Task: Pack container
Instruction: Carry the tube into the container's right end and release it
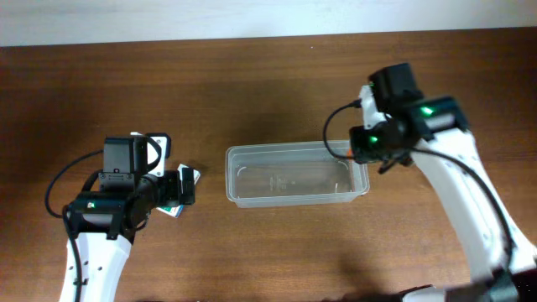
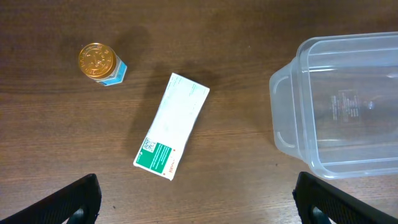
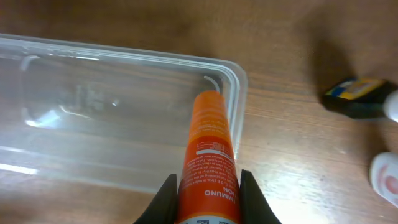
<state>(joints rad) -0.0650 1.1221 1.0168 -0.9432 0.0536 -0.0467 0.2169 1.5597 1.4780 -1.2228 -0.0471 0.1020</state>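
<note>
The clear plastic container (image 1: pixel 289 150) lies in the middle of the table, and nothing lies inside it. It also shows in the left wrist view (image 2: pixel 283 118) and the right wrist view (image 3: pixel 237 84). My right gripper (image 1: pixel 369 143) (image 3: pixel 208 186) is shut on an orange tube (image 3: pixel 208 146) with white print. The tube's far end points down over the container's right end. My left gripper (image 1: pixel 180 189) (image 2: pixel 199 208) is open and empty, hovering left of the container near a white and green box (image 2: pixel 172 126).
A small bottle with a gold lid (image 2: pixel 99 62) stands left of the box. A dark bottle with a yellow and blue label (image 3: pixel 357 96) and a white, pinkish object (image 3: pixel 385 174) lie on the wood to the right of the container.
</note>
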